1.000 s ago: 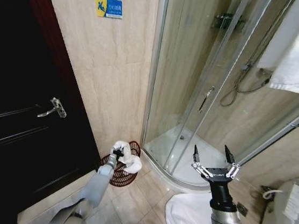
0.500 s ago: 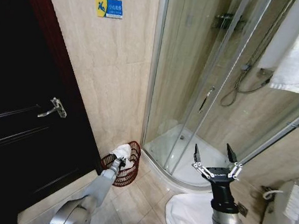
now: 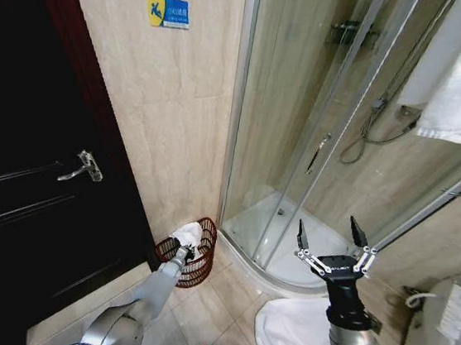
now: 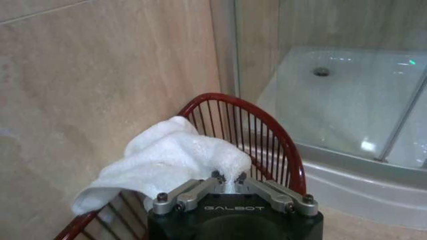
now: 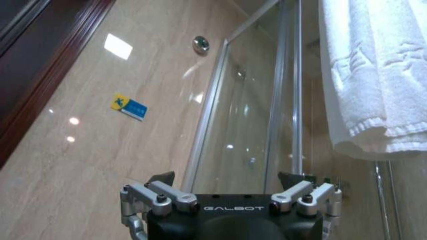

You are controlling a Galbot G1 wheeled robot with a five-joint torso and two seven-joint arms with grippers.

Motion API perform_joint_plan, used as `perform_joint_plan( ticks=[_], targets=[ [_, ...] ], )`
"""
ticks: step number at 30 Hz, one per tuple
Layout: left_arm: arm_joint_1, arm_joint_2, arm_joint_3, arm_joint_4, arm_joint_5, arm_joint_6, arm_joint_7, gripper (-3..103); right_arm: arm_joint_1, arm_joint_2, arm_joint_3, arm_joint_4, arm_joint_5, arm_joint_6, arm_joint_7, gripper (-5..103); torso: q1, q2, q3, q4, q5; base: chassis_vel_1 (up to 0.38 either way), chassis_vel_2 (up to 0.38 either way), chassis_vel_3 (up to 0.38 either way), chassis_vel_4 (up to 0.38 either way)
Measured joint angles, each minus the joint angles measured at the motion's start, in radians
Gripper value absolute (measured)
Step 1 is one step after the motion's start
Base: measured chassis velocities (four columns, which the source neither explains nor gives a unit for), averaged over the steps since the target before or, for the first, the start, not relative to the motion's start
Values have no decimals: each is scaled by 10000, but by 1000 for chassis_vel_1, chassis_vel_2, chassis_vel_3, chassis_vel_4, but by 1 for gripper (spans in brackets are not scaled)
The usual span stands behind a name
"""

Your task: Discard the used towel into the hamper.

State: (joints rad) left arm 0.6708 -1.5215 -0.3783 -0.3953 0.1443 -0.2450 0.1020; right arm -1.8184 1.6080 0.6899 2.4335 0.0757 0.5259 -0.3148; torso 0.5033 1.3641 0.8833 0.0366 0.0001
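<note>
The round dark-red wire hamper [image 4: 267,145] is cut by the left wrist view's bottom edge — only its far rim and upper bars show, and its floor and contents are out of sight. The crumpled white towel [image 4: 170,162] drapes over that rim, its lower end running behind the black left gripper [image 4: 227,181], whose fingertips are buried in the cloth. In the head view the hamper [image 3: 200,261] is small, and the left gripper [image 3: 183,252] too tiny to read.
</note>
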Motion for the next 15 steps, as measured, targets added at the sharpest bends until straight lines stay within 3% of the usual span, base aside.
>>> perform_joint_plan(
  ticks=[5, 10, 15],
  targets=[
    [0, -64, 29, 43, 69, -79, 75, 2, 1, 0, -5, -61, -62, 115, -8, 100, 2, -1, 1, 0, 1, 0, 0, 0, 0],
    [-4, -180, 83, 38, 316, 223, -180, 1, 17, 0, -7, -97, -69, 162, -13, 100, 0, 0, 0, -1, 1, 0, 0, 0, 0],
    [1, -196, 196, 15, 493, 446, -264, 23, 23, 0, -8, -136, -64, 186, -51, 100, -1, 0, 0, 0, 0, 0, 0, 0, 0]
  ],
)
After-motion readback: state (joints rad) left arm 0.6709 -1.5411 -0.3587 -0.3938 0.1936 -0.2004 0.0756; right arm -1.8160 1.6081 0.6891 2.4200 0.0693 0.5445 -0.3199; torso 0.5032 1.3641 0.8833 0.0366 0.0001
